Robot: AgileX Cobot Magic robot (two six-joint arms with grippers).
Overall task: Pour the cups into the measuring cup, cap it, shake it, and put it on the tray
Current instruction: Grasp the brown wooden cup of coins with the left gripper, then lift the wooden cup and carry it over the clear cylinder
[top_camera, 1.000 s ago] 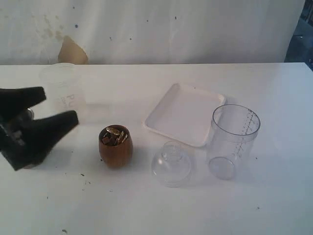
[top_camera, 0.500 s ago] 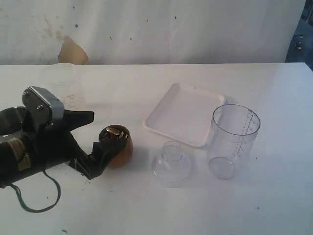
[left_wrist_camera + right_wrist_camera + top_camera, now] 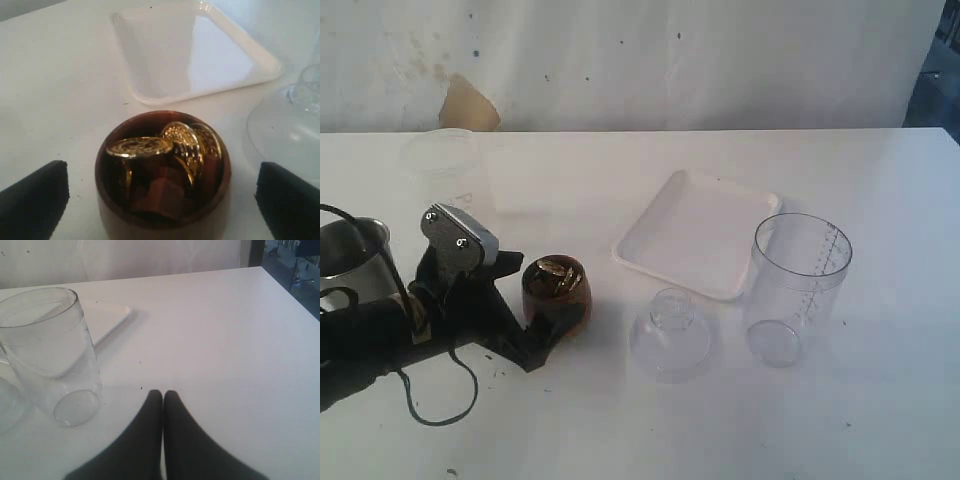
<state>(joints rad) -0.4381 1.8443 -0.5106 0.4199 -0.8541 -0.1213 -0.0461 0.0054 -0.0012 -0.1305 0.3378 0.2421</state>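
The small brown cup (image 3: 556, 291), holding gold coins, stands left of the table's middle. My left gripper (image 3: 528, 303) is open, with a black finger on each side of the cup and a gap to both. In the left wrist view the brown cup (image 3: 162, 227) sits between the fingers (image 3: 33, 199). The steel tumbler (image 3: 350, 256) is at the far left and the frosted cup (image 3: 442, 160) behind it. The clear measuring cup (image 3: 798, 285) stands empty on the right, just in front of the white tray (image 3: 700, 235). My right gripper (image 3: 163, 395) is shut and empty, near the measuring cup (image 3: 50, 355).
A clear dome lid (image 3: 670, 335) rests on the table between the brown cup and the measuring cup, close to the left gripper's front finger. A black cable (image 3: 435, 400) trails from the left arm. Small dark specks dot the white table.
My left gripper has swung in from the far left and come down around the brown cup, still open. Nothing else has moved.
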